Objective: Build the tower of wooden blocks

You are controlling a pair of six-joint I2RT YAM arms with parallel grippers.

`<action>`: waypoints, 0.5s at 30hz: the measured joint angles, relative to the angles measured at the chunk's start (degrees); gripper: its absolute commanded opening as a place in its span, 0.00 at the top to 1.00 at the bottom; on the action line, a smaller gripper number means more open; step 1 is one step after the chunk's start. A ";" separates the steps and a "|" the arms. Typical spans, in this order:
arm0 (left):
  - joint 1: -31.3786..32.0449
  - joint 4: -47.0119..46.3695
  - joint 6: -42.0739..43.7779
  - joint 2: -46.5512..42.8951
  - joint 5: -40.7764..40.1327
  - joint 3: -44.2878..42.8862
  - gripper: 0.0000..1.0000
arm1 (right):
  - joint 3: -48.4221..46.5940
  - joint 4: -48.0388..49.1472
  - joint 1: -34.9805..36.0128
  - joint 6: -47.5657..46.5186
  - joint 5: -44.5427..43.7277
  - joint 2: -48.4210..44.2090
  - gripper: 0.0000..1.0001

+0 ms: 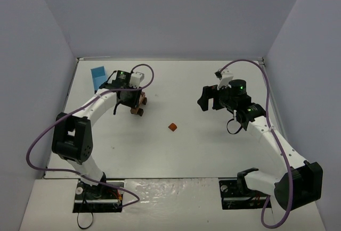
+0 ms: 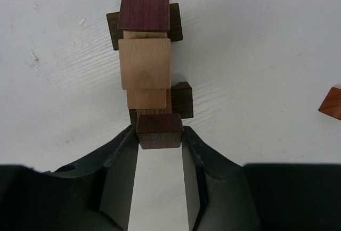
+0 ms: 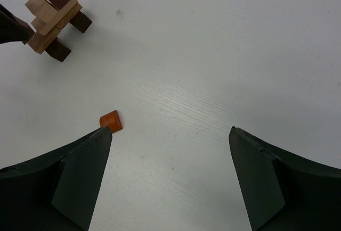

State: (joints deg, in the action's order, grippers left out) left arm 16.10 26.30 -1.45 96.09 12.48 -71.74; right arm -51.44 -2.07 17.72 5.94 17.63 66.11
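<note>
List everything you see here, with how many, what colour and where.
tower: one, tan, brown and purple-brown blocks, table's left side
dark brown block: one, between the left fingers, by the tower
reddish-orange block: one, loose, mid-table
light blue box: one, far left corner
table: one, white
arms: two, white and black, near edge
left fingers: two, black, closed on the dark brown block
right fingers: two, black, open, empty

From above, hides most of the tower (image 1: 141, 108) under the left gripper (image 1: 133, 102). Cuts off the orange block (image 2: 331, 103) at a wrist view's edge. Probably hides tower layers beneath the gripped dark block (image 2: 159, 131).
</note>
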 measured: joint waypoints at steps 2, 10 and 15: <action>0.00 -0.08 0.01 0.14 -0.20 -0.13 0.94 | 0.00 0.00 0.00 -0.04 0.00 0.00 0.10; 0.00 -0.68 0.02 0.85 -0.55 -0.42 0.93 | 0.00 0.00 0.00 -0.05 0.00 0.00 0.10; 0.00 -1.04 0.02 1.77 -0.57 -1.05 0.92 | 0.00 0.00 0.00 -0.07 -0.02 0.00 0.10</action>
State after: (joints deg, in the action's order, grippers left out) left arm 16.10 25.26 -1.43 97.85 11.91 -72.79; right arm -51.44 -2.07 17.72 5.87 17.61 66.11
